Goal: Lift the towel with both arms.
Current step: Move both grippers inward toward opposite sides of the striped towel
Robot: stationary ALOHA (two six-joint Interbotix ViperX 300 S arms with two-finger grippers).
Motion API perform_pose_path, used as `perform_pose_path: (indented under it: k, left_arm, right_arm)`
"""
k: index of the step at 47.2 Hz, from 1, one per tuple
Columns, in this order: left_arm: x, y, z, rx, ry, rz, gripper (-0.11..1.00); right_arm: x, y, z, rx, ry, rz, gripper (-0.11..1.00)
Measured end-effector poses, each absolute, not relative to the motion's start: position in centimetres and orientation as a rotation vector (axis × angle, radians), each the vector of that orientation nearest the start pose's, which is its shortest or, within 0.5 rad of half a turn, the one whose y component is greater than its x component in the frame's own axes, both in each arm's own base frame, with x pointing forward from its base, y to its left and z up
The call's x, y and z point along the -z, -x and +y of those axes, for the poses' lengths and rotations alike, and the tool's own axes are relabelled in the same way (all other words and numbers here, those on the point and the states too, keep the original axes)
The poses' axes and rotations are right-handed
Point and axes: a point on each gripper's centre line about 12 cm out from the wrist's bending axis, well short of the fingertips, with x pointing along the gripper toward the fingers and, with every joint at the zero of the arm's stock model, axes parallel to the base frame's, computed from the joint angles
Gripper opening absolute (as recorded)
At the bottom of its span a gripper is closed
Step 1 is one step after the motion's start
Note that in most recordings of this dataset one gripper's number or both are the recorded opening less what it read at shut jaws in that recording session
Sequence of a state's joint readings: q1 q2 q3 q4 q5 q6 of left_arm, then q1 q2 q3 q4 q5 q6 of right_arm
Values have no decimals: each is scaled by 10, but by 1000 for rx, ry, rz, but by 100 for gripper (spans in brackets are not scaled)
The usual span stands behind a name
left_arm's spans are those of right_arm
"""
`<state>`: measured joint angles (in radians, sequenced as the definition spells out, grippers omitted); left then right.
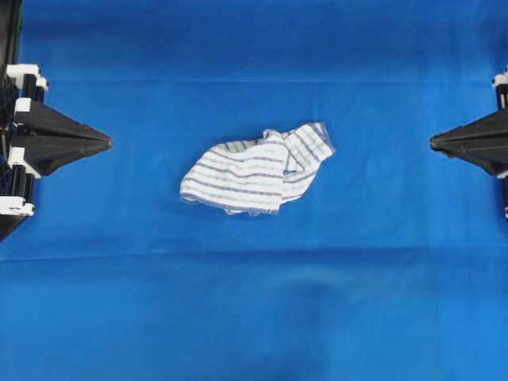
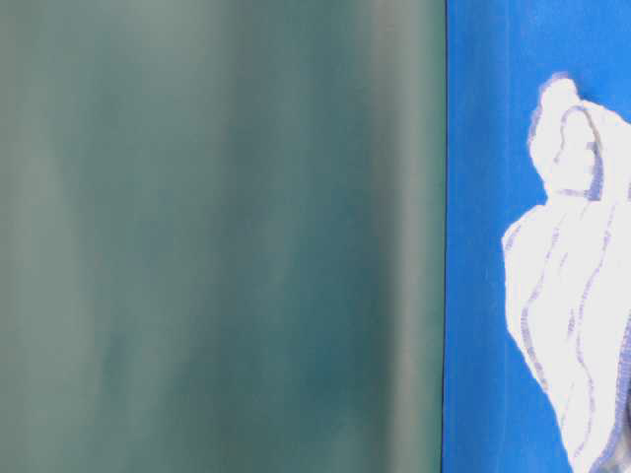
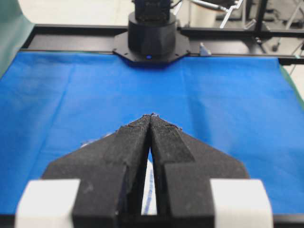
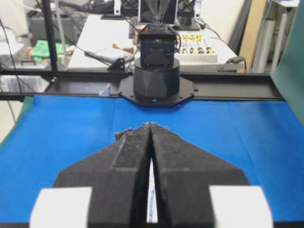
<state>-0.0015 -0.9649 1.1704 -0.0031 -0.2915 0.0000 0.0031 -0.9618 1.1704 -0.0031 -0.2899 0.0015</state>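
Note:
A crumpled white towel with thin blue and green stripes [image 1: 255, 168] lies in the middle of the blue cloth. It also shows at the right of the table-level view [image 2: 572, 296]. My left gripper [image 1: 108, 143] is shut and empty at the left edge, well away from the towel. My right gripper [image 1: 432, 142] is shut and empty at the right edge, also apart from it. In the left wrist view my left gripper's tips [image 3: 151, 115] meet, with a strip of towel [image 3: 149, 190] seen behind the fingers. In the right wrist view the right gripper's tips [image 4: 150, 125] meet too.
The blue cloth [image 1: 254, 302] covers the whole table. A green sheet [image 2: 217, 236] fills most of the table-level view. The opposite arm bases [image 3: 151, 38] [image 4: 156, 80] stand at the far table edges on a black frame. A workbench with tools [image 4: 194, 50] lies beyond.

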Motion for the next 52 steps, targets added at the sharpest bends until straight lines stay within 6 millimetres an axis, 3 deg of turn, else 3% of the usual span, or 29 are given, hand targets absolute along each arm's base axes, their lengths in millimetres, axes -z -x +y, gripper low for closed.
perform_pose_path:
  k: [13,33,39,46,49,52]
  left_arm:
    - [-298,-200,1,-4,30,-83,0]
    - [-276,-221,-3,11,31,-3,4]
    - [-265,-231,-3,10,32,51,31]
    - [-250,-246,-6,19,33,123,74]
    - [-242,-252,-9,29,32,159,81]
    - [-234,-257,-12,39,30,194,82]
  right_arm:
    - [-309,-205,-1,4,5,-48,0]
    - [-297,-240,-1,6,-6,90,1]
    - [-283,-255,-1,6,-17,159,6]
    - [-261,-275,-1,10,-40,258,51]
    - [-250,-285,0,7,-39,302,64]
    - [-239,-296,2,0,-36,356,63]
